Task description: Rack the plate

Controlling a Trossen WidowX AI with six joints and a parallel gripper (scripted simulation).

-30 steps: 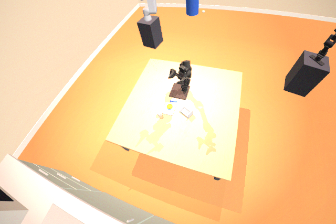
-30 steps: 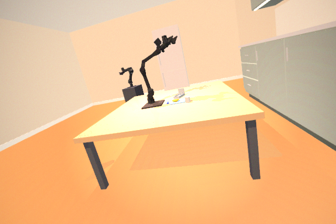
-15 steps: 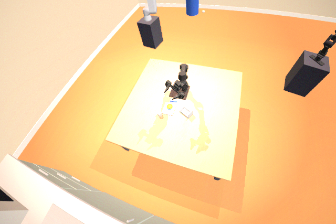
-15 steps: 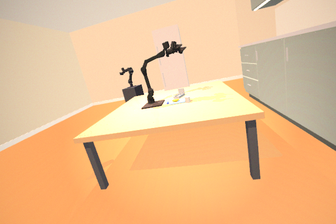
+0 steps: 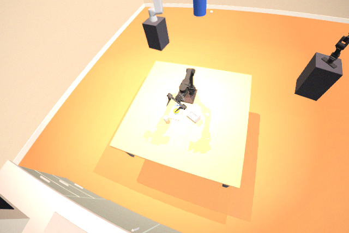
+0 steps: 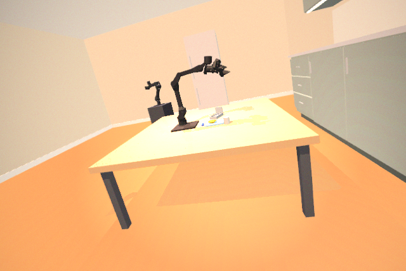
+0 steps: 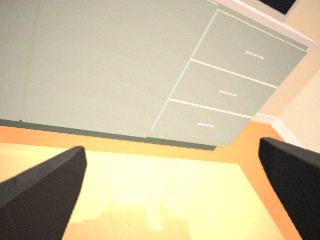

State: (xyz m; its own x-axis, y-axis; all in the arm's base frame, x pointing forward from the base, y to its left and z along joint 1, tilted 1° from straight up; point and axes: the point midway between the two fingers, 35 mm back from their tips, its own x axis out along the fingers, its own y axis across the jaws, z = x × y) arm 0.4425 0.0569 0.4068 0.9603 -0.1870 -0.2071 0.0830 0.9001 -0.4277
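Arm up high, plate still to be picked!

Here's the desk [image 5: 225, 129] [image 6: 203, 143] [image 7: 130, 175], and over it the dark arm [image 5: 186, 84] [image 6: 177, 94] reaches out, its end effector [image 5: 171, 108] [image 6: 228, 69] [image 7: 172, 150] well above everything, fingers wide apart, nothing between them! The pale rack [image 5: 193, 117] [image 6: 216, 115] waits on the desk, no plate standing in it that I can make out. Beside it lies a flat, pale mat [image 5: 175, 117] [image 6: 214, 124], and the yellow round thing [image 5: 175, 109] [image 6: 212, 121] on it is probably our plate, though it's too small to be sure. A little cup [image 5: 167, 120] [image 6: 226, 120] stands close by. Progress? None yet, I'd say: grasp, lift, slotting, release and retreat all remain. Brands, labels, writing? Nothing readable!
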